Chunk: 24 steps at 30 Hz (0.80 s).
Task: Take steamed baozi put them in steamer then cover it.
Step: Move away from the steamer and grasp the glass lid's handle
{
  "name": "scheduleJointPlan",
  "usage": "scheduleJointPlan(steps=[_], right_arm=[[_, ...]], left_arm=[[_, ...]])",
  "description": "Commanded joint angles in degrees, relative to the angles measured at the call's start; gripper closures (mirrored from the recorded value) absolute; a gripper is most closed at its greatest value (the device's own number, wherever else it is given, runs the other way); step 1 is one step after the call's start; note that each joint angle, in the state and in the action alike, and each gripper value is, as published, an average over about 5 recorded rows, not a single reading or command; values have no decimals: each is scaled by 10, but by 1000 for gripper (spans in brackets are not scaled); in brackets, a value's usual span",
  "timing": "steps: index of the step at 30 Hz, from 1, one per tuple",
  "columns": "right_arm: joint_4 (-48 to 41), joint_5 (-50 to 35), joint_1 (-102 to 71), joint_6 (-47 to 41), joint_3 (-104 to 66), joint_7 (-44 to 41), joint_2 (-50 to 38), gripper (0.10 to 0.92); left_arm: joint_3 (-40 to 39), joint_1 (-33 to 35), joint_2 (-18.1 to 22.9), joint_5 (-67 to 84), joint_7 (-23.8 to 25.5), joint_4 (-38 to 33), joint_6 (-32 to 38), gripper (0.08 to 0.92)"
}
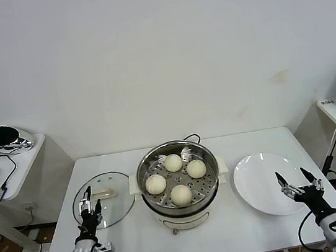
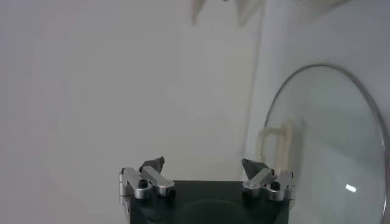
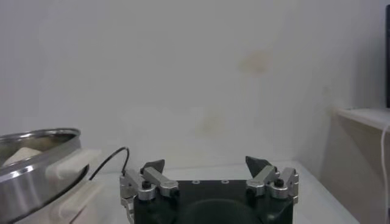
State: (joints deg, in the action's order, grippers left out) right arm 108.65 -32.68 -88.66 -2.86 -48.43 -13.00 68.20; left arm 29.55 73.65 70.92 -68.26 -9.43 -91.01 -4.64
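Left gripper (image 1: 89, 203) is open above the cover (image 1: 113, 202), left of the steamer (image 1: 207, 183); right gripper (image 1: 298, 181) is open right of it; four baozi (image 1: 181, 194) lie inside.

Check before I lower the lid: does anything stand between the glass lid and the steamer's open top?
Nothing visible does. The round clear glass lid lies beside the shiny steel steamer; four cream-white buns sit below its rim.

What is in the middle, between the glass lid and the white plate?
The steamer, holding four baozi, stands between the lid and plate, shown in the head view.
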Motion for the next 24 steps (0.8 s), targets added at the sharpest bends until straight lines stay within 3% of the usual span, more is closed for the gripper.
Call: scheduleJointPlan(steps=[1, 24], right_arm=[[1, 3, -7, 2, -8, -1, 12, 203], [-8, 10, -5, 11, -20, -4, 23, 203]], left_arm=[[-28, -59, 3, -48, 21, 57, -67, 177], [-47, -103, 2, -34, 13, 127, -71, 177]])
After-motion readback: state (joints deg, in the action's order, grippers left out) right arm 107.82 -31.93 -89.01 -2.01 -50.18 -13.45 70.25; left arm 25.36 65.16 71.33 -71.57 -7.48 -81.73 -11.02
